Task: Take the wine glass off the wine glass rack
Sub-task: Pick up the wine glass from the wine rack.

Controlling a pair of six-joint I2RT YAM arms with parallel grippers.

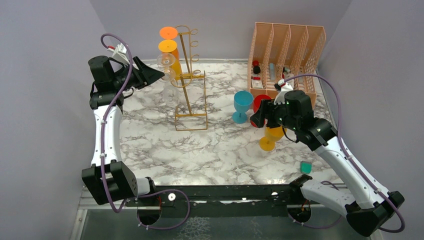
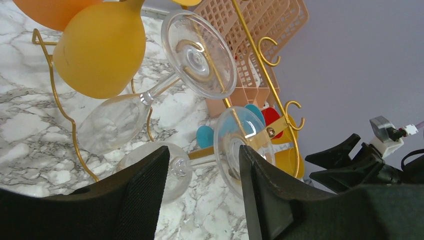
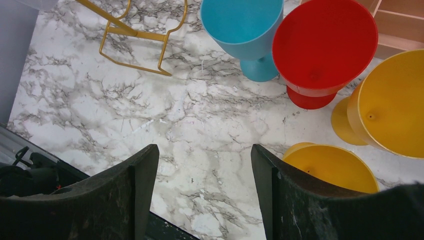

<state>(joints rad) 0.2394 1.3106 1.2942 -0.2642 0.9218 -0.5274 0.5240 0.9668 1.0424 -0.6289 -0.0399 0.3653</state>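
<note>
Left jaws stand apart at the lower clear wine glass (image 2: pixel 180 166), its stem across the gap between the tips; cannot tell if they touch it. That glass hangs bowl-down on the wine glass rack (image 1: pixel 190 80), near the far edge of the surface (image 1: pixel 150 150), left of middle. Same rack carries a second clear glass (image 2: pixel 200 55), a yellow glass (image 2: pixel 100 50) and an orange glass (image 1: pixel 168 33). Right jaws apart, gripping nothing, over the right half of the surface above a yellow goblet (image 3: pixel 332 167), near the blue goblet (image 3: pixel 245 25) and red goblet (image 3: pixel 322 45). Peach organiser (image 1: pixel 287 50) at far right corner.
</note>
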